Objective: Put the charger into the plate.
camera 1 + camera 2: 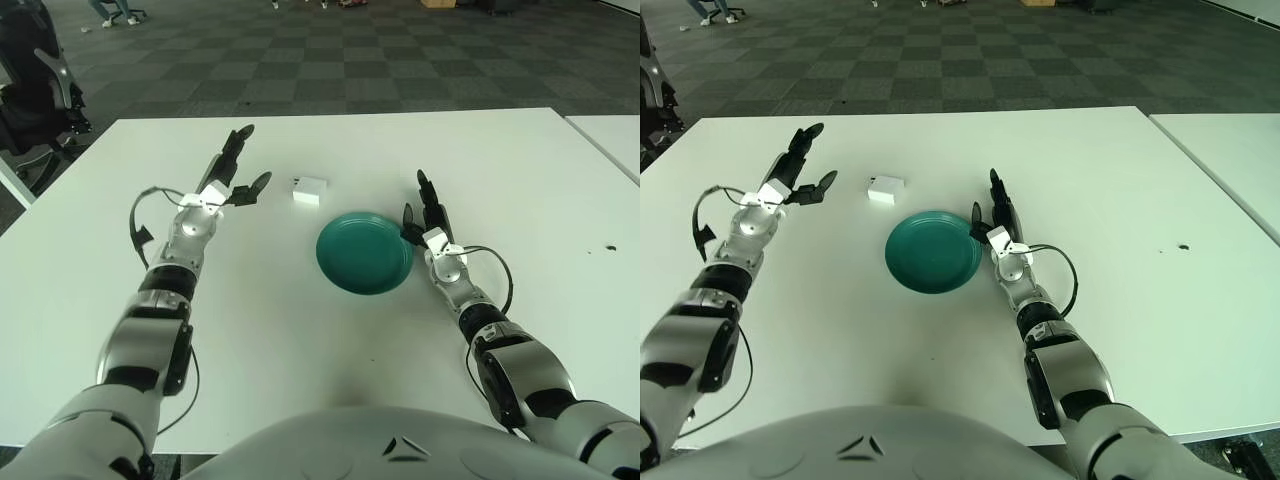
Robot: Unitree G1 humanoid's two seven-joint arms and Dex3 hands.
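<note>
**On the white table: charger loose, plate bare, both hands open**

Near table centre, the white charger (309,190) lies flat on the table (520,160), just behind and to the left of the teal plate (364,252), close to its rim but apart from it. Nothing grips it. Its prongs and markings are too small to make out. The plate holds nothing.

Left hand (222,180) is off to the left of the charger, near it, not touching. Arm stretched forward and angled inward, fingers spread and pointing up and ahead, thumb tip aimed toward the charger, holding nothing. The hand is raised off the table. A black cable loops beside the left wrist.

Right hand (428,218) shows just beside the plate's right edge, fingers straight and pointing forward, holding nothing; contact with the plate rim unclear. Cable loop beside that forearm as well.

Robot torso cuts off the bottom of both views, hiding the upper arms.

Left eye view shows more of a black chair (35,85) at far left; right eye view shows more of a second table (1230,150) at right. A small dark speck (1184,245) sits on the main table's right side.
</note>
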